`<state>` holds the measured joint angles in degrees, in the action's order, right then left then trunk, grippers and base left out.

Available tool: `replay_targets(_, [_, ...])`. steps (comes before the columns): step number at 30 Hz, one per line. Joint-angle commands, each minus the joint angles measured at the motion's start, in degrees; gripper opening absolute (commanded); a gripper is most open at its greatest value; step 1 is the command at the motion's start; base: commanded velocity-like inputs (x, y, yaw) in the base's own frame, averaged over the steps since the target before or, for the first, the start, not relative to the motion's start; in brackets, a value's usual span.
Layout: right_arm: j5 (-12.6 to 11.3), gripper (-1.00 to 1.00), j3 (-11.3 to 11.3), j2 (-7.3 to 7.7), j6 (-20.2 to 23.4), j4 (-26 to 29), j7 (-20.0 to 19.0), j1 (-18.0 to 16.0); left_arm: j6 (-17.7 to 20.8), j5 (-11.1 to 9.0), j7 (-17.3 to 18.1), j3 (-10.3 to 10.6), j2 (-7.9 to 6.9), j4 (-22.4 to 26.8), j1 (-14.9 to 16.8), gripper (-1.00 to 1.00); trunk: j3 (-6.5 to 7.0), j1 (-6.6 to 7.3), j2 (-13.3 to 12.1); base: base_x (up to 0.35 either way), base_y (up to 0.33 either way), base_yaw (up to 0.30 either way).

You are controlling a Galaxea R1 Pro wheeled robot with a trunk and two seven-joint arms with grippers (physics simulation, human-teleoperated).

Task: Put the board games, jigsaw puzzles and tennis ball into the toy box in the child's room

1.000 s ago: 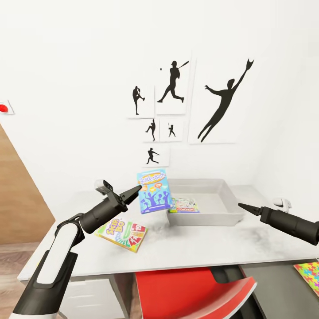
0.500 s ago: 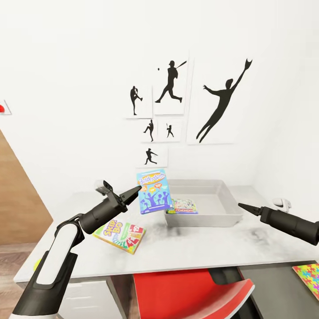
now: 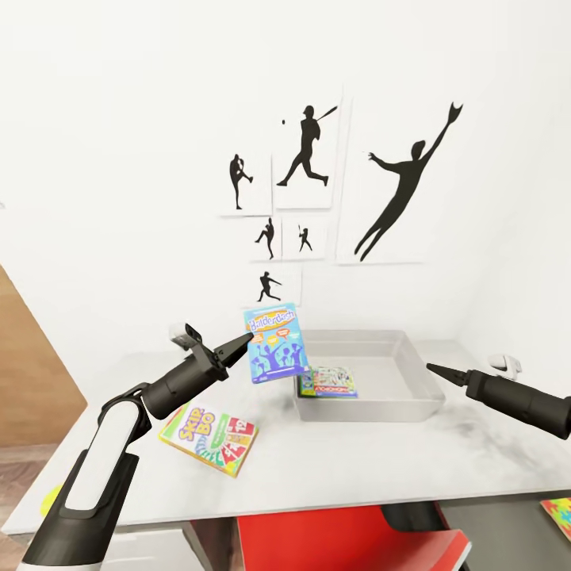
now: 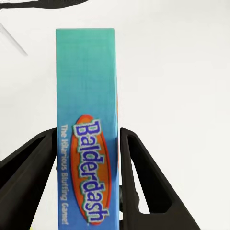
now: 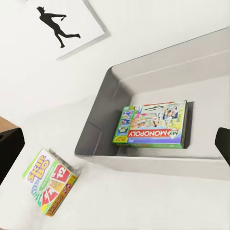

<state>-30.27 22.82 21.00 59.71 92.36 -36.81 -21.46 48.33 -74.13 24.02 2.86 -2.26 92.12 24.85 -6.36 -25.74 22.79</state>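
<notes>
Pinching the blue printed cardboard Balderdash box [image 3: 275, 342] by one edge, the left gripper [image 3: 245, 342] could let it swing and clip the light-grey toy bin's rim [image 3: 361, 411]; right gripper [image 3: 434, 369] looks open, holding nothing.

Child's room — baseball silhouettes [image 3: 308, 151], board games [image 3: 208, 438]

The toy box [image 3: 369, 379] has loads of open floor on its right side; only the Monopoly box [image 3: 327, 381] sits in its near-left corner. The Skip-Bo box [image 3: 208, 437] takes up the tabletop [image 3: 349, 468] left of it, the rest is bare except for the yellow tennis ball.
</notes>
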Motion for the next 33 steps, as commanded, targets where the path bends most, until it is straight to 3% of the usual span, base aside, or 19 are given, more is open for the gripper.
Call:
replay_targets(1, [0.3, 1.0, 0.08, 0.0, 0.29, 0.01, -0.41, -0.07, 0.16, -0.13, 0.1, 0.04, -0.03, -0.01, 0.05, -1.0, -0.12, -0.04, 0.13, 0.056, 0.0, 0.0])
replay_targets(33, [0.21, 1.0, 0.38, 0.01, 0.29, 0.01, -0.59, 0.01, 0.09, 0.74, -1.44, 0.75, 0.75, -0.02, 0.14, -1.0, -0.12, -0.04, 0.13, -0.002, 0.0, 0.0])
